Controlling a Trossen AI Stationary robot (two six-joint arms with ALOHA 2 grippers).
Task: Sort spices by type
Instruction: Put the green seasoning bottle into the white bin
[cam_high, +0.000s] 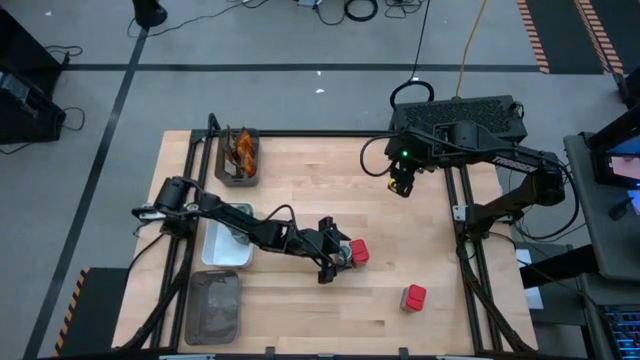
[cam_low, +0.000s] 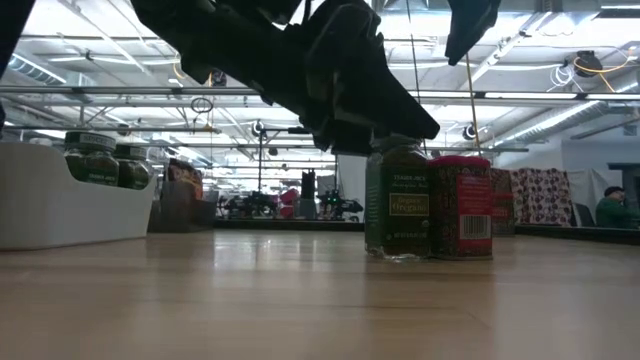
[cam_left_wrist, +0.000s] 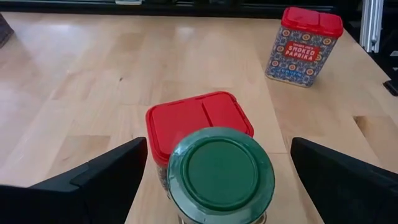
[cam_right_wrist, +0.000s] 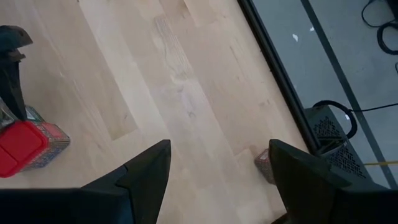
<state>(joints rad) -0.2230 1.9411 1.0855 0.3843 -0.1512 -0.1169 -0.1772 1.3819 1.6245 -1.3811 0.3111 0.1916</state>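
High view: left gripper (cam_high: 337, 256), fingers spread, straddles a green-lidded jar (cam_high: 342, 257); one red packet (cam_high: 359, 252) touches the jar beyond it, a second red packet (cam_high: 414, 297) well apart. Right gripper (cam_high: 402, 186) hangs open, empty.
Low view: jar label reads "Oregano".
Left wrist view: far packet reads "SMOKED PAPRIKA" (cam_left_wrist: 303, 53).

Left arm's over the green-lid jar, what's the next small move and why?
Probably lower the left gripper a little and close on the green-lidded jar. Its jaws are open on either side of the lid, not yet gripping. The jar stands against a red-lidded tin, so go down straight. The right gripper waits apart, open.
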